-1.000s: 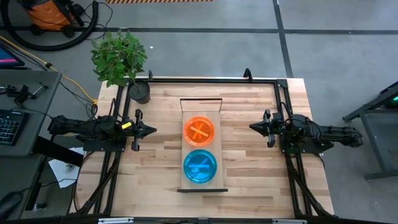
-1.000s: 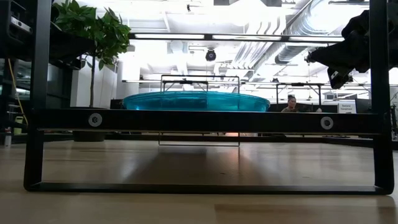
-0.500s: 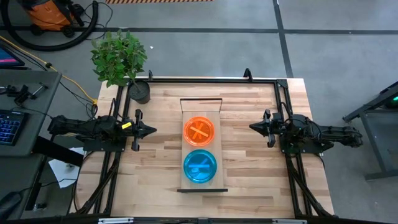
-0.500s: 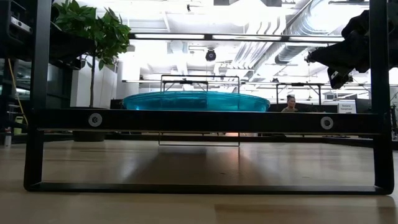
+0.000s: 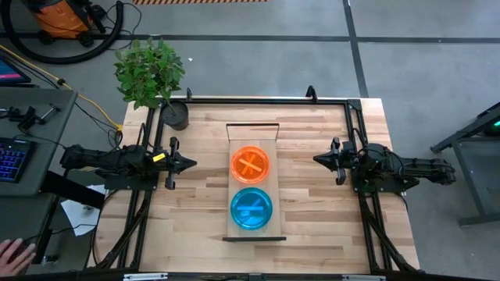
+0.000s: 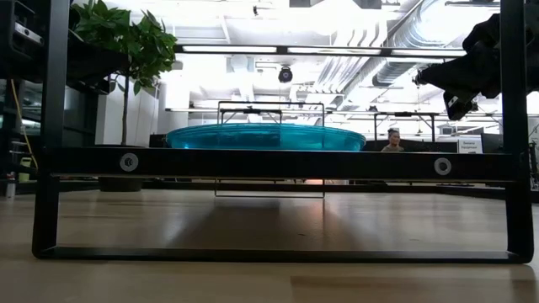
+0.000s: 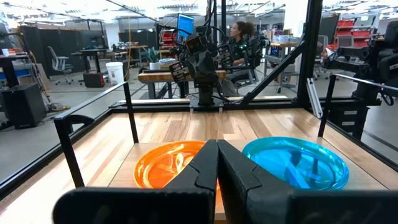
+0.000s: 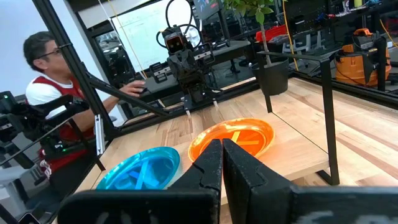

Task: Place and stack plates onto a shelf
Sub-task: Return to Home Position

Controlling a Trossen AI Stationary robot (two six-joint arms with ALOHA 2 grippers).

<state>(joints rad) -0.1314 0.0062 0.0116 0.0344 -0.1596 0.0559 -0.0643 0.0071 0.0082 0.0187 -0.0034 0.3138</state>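
The shelf (image 5: pixel 234 191) ran lengthwise between the closed, empty left gripper (image 5: pixel 191 164) and right gripper (image 5: pixel 316 159), bearing orange plates (image 5: pixel 250 165) and blue plates (image 5: pixel 251 208).

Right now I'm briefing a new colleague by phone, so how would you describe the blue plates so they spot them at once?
Find the wooden table; a narrow wooden shelf runs down its middle. Two round piles sit on it, and the blue plates are at the end farther from the potted plant. Their only neighbour there, the orange plates, differs plainly in colour.
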